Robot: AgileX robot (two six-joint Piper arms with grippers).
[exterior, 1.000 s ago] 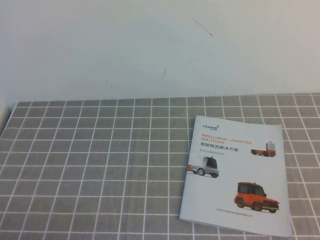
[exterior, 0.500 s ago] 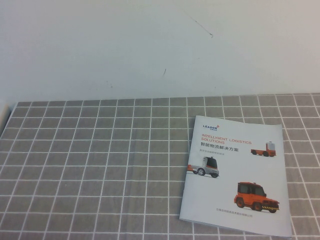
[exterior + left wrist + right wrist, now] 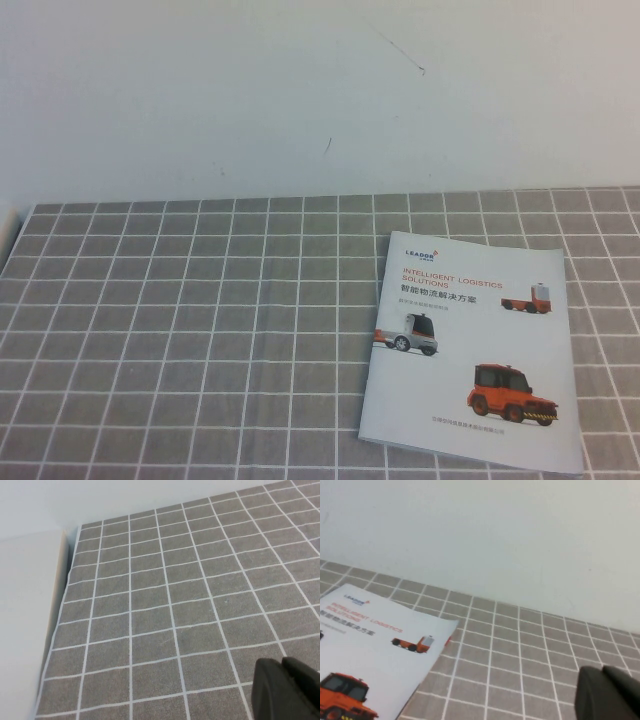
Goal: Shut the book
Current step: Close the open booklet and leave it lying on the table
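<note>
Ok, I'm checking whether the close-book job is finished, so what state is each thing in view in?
book: closed, front cover up, lying flat on the grid cloth.
left gripper: above bare cloth, with no book in its wrist view.
right gripper: above the cloth beside the book, apart from it.

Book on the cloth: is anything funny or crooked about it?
The book lies closed and flat, only slightly skewed to the lines of the checked cloth; no damage shows. The left gripper hangs over bare cloth, the right gripper over cloth apart from the book.
</note>
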